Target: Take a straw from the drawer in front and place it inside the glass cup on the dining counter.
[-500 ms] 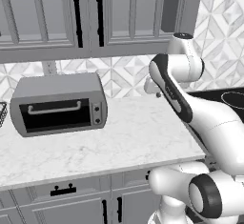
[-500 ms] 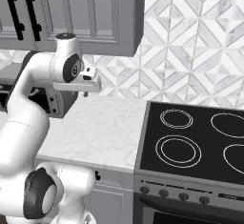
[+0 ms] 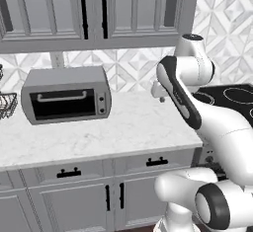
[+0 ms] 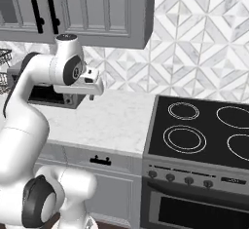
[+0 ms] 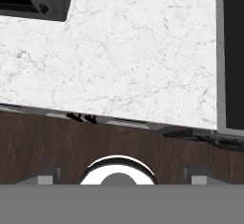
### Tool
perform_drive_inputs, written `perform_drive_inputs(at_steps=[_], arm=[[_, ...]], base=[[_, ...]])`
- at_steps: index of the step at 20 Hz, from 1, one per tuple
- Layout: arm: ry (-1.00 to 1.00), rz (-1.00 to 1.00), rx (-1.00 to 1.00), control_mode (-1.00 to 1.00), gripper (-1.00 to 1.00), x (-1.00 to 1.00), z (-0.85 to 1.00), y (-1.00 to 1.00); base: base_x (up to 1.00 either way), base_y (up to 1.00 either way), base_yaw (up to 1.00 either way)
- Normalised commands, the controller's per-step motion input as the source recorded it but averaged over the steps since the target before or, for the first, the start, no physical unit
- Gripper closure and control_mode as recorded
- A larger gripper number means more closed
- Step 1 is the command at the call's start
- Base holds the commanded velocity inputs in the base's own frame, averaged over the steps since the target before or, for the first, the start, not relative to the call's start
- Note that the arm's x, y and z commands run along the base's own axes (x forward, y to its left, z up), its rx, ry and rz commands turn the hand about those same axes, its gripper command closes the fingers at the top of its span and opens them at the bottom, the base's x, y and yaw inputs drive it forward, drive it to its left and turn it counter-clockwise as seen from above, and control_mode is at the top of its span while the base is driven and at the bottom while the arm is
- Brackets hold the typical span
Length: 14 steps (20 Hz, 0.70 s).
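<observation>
Jaws spread wide, nothing gripped — arm (image 4: 44, 84) above counter (image 3: 123, 132), base further back from it vs. earlier — drawer (image 3: 157, 162) closed.

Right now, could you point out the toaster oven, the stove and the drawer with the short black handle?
toaster oven (image 3: 66, 100): left base view, on its glass door.
stove (image 4: 204, 128): right base view, on its black cooktop.
drawer (image 3: 157, 162): left base view, on its black bar handle.

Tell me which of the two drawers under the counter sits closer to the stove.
The right-hand drawer, the one whose short black bar handle lies nearest the counter's end by the stove. The other drawer sits further left, below the toaster oven.
</observation>
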Motion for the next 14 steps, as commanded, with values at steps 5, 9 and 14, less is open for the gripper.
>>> perform_drive_inputs(at_steps=[5, 9, 14], arm=[[0.00, 0.00, 0.00, 1.00, -1.00, 0.00, 0.00, 0.00], [0.00, 0.00, 0.00, 1.00, -1.00, 0.00, 0.00, 0.00], [0.00, 0.00, 0.00, 1.00, -1.00, 0.00, 0.00, 0.00]], base=[[-0.50, -0.36, 0.30], [-0.08, -0.63, 0.47], [0.00, -0.78, 0.61]])
